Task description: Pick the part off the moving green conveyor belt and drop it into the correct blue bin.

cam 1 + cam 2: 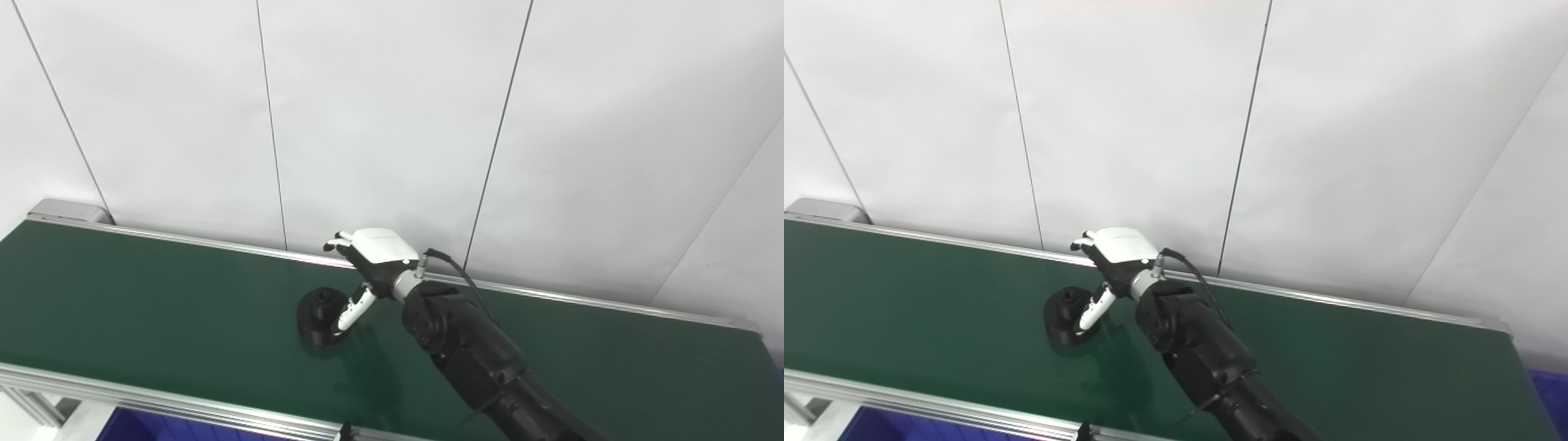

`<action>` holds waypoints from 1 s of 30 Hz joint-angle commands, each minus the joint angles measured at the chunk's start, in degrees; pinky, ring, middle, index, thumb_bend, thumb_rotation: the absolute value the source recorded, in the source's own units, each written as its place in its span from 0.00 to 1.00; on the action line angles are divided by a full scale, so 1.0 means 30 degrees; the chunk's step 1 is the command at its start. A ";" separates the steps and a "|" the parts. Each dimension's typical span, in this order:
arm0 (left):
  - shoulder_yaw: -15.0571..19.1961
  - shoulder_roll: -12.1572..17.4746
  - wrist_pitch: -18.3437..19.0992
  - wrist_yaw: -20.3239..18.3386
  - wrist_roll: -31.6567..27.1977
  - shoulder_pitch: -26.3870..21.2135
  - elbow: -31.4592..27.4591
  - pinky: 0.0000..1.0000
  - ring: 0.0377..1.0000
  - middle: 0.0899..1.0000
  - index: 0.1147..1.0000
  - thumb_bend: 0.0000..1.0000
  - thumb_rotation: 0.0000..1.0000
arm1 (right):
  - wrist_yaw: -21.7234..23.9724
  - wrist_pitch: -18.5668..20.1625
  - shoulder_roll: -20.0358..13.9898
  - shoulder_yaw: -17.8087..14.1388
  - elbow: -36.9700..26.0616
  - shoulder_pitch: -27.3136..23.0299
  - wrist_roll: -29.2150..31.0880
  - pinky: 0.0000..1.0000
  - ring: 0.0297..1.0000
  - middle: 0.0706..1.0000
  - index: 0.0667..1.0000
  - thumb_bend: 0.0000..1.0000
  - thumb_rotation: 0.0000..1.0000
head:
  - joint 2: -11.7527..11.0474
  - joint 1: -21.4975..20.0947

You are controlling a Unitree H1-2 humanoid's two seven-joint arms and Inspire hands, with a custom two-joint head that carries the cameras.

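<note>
Because the right hand [373, 260] hovers with fingers spread, thumb beside the black round part [320, 315], the moving green conveyor belt [153, 306] may carry it past before they close.

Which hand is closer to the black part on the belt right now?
Right. The right hand reaches over the green conveyor belt, its thumb at the black part, the fingers behind it. The left hand is not in view.
</note>
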 commanded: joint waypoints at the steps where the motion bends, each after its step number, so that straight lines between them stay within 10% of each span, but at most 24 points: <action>1: -0.2096 -0.3169 0.0804 0.0037 0.0540 -0.0244 -0.0472 1.00 1.00 1.00 1.00 0.55 0.93 | -0.0550 -0.1036 0.0221 0.0236 0.0155 -0.1745 -0.0402 0.58 0.89 0.96 0.87 1.00 0.25 | 0.0028 0.0142; 13: -0.2512 -0.3385 0.1169 -0.0138 0.0908 -0.0017 -0.0928 1.00 1.00 1.00 1.00 0.57 0.90 | -0.0633 -0.1269 0.0477 0.1200 0.1859 -0.1294 -0.0249 0.57 0.83 0.92 0.86 1.00 0.24 | 0.0204 0.0435; 21: -0.2578 -0.3290 0.1753 -0.0331 0.0741 0.0201 -0.1475 1.00 1.00 1.00 1.00 0.60 0.90 | 0.2926 0.0817 0.0409 0.3397 0.2412 -0.2134 -0.1936 0.43 0.52 0.60 0.78 0.99 0.10 | 0.0329 0.0193; 23: -0.2571 -0.3246 0.1694 -0.0266 0.0837 0.0160 -0.1434 1.00 1.00 1.00 1.00 0.61 0.92 | 0.2487 0.0637 0.0157 0.3328 0.1986 -0.1887 -0.2095 0.37 0.50 0.48 0.52 0.59 0.01 | 0.0340 0.0141; 30: -0.2394 -0.3222 0.1465 -0.0314 0.0301 0.0115 -0.1232 1.00 1.00 1.00 1.00 0.57 0.92 | -0.1444 -0.0761 0.0337 0.1292 0.1962 -0.0607 -0.0953 0.36 0.42 0.46 0.49 0.52 0.00 | 0.0344 -0.0029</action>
